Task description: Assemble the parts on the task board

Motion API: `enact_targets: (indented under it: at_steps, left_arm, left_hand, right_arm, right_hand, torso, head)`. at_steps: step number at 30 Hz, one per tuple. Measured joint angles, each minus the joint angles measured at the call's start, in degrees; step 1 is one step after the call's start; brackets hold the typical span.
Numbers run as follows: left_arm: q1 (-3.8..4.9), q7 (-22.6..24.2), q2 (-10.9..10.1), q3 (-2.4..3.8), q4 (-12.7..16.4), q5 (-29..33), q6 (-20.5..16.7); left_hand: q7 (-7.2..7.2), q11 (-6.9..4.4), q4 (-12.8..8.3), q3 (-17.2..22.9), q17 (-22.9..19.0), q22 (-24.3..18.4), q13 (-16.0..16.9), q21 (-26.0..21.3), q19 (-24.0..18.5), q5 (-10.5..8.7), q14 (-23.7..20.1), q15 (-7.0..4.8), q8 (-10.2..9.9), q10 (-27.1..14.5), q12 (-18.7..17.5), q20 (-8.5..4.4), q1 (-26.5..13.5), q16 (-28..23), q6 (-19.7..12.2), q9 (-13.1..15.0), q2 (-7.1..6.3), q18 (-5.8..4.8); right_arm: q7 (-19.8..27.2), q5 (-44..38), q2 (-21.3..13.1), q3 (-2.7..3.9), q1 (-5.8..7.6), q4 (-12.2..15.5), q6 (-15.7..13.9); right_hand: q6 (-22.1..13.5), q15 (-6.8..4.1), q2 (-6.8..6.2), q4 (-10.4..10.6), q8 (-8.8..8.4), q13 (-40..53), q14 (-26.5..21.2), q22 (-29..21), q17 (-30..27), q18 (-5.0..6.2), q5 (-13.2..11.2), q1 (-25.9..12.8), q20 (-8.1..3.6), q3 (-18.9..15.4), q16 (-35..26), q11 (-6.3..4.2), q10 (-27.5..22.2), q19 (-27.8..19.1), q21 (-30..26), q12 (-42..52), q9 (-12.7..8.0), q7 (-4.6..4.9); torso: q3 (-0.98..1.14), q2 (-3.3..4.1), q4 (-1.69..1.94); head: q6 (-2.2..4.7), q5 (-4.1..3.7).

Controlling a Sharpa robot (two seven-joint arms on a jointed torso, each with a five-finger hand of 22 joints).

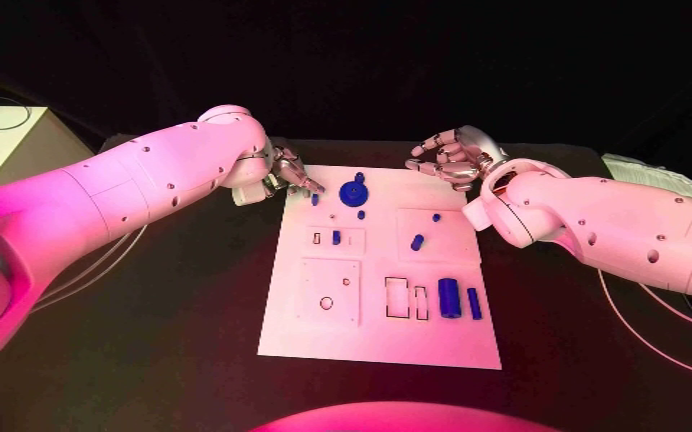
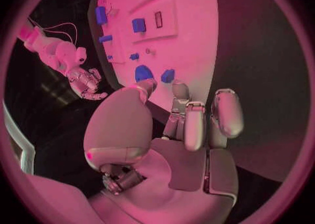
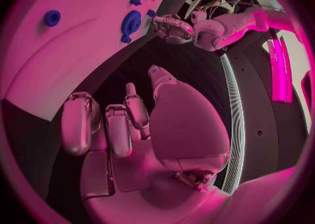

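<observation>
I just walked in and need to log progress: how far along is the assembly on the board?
Early, by the look of it. The large blue round part sits near the task board's far edge, though I cannot tell if it is seated. The left hand hovers at the far left corner by a small blue part, holding nothing; the right hand is open. Two blue cylinders lie loose beside unfilled slots.

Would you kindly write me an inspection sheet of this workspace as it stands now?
Surface: black table, bare around the board.
Job's things: white task board mid-table; blue round part at its far edge; two blue cylinders lying near its right edge; smaller blue parts scattered mid-board.
Clutter: nothing seen.
Hands: left hand at the board's far left corner, hovering by a small blue part; right hand beyond the far right corner, holding nothing.
Cables: thin cables under the left arm.
Surroundings: dark backdrop.
</observation>
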Motion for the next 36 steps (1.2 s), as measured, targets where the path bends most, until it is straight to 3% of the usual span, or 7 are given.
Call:
enact_targets:
  at_steps: [19,22,29,32,36]
  left_arm:
    - [-0.11,0.11,0.55,-0.27,-0.77,0.01,1.11]
    - [-0.11,0.17,0.57,-0.27,-0.77,0.03,1.13]
    - [0.02,0.58,0.56,-0.18,-0.75,0.28,1.12]
    - [-0.01,0.72,0.49,-0.22,-0.68,0.48,1.1]
    - [-0.08,0.88,0.33,-0.27,-0.41,0.84,1.06]
  left_hand:
    - [-0.45,-0.22,-0.66,0.88,0.0,0.67,0.22,0.2,0.21,0.0,0.0,0.0,-0.67,0.23,0.8,0.21,3.44,0.45,1.67,-1.52,1.77,0.0]
    - [-0.72,-0.22,-0.84,1.74,0.0,0.75,0.22,0.2,0.21,0.0,0.0,0.0,-0.67,0.23,0.8,0.21,4.42,0.45,1.94,-1.85,2.62,0.0]
    - [-1.36,-0.63,-3.82,7.17,0.0,1.05,-0.3,0.41,0.42,-0.03,-0.01,-0.44,-0.73,0.63,0.79,-0.01,9.79,0.45,2.58,-2.49,3.11,0.0]
    - [-1.48,-0.85,-5.69,10.53,0.0,1.27,-0.65,0.45,0.42,-0.26,0.11,-0.56,-0.2,0.87,0.79,-0.01,10.69,0.68,2.68,-2.49,2.74,0.0]
    - [-1.07,-0.91,-4.38,12.4,0.0,1.56,-1.23,0.67,0.62,-0.23,0.11,-0.56,0.02,0.94,0.79,-0.21,10.95,0.67,2.26,-2.49,2.48,0.0]
  right_arm:
    - [0.01,0.0,-0.01,0.0,0.01,0.07,0.0]
    - [0.01,0.01,-0.02,0.0,0.01,0.07,0.0]
    - [0.01,0.01,-0.01,0.0,0.02,0.06,0.0]
    - [0.01,0.01,0.01,0.0,0.02,0.04,0.0]
    - [0.01,0.01,0.03,0.0,0.02,0.02,0.01]
  right_hand:
    - [0.0,0.0,0.16,0.0,0.23,0.0,0.0,-0.01,-0.01,0.0,0.0,-0.16,0.0,0.0,0.0,0.0,0.0,0.0,0.0,0.0,-0.01,0.0]
    - [0.0,0.0,0.24,0.0,0.23,0.0,0.0,-0.01,-0.01,0.0,0.0,-0.23,0.0,0.0,0.0,0.0,0.0,0.0,0.0,0.0,-0.01,0.0]
    - [0.0,0.0,0.23,0.0,0.23,0.0,0.0,-0.02,-0.02,0.0,0.0,-0.23,0.0,0.0,0.0,0.0,0.0,0.0,0.0,0.0,-0.01,0.0]
    - [0.0,0.0,0.23,0.0,0.23,0.0,0.0,-0.02,-0.02,0.0,0.0,-0.23,0.0,0.0,0.0,0.0,0.0,0.0,0.0,0.0,-0.01,0.0]
    - [0.0,0.0,0.23,0.0,0.23,0.0,0.0,-0.02,-0.02,0.0,0.0,-0.23,0.0,0.0,0.0,0.0,0.0,0.0,0.0,0.0,-0.01,0.0]
  torso:
    - [0.0,0.01,-0.02]
    - [0.01,0.0,-0.01]
    - [0.01,0.0,-0.01]
    - [0.01,0.0,-0.01]
    - [0.02,-0.01,-0.01]
  head:
    - [-0.34,-0.13]
    - [-0.38,-0.14]
    - [-0.51,-0.18]
    - [-0.52,-0.18]
    - [-0.57,-0.18]
